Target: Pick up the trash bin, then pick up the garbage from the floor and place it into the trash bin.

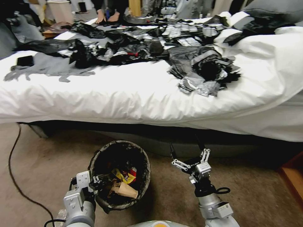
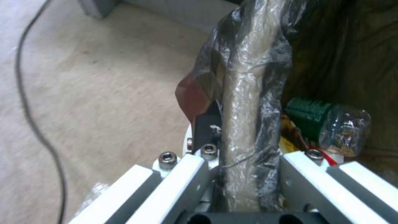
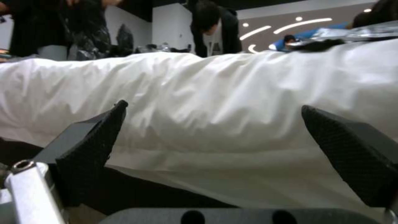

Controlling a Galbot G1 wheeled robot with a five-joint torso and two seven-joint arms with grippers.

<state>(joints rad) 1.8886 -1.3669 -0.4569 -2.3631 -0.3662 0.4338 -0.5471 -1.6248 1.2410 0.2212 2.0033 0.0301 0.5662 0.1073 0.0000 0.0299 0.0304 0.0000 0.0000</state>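
Green-capped bottle [image 2: 331, 124] inside trash bin [image 1: 143, 184]; left claw [image 1: 96, 183] clamps rim

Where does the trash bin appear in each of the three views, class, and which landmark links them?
Head view: the trash bin sits low, left of centre, its rim clamped by the left gripper.
Left wrist view: its bagged rim runs up the middle.
Right wrist view: not in it.
Shared landmark: the bed, seen past the right gripper.
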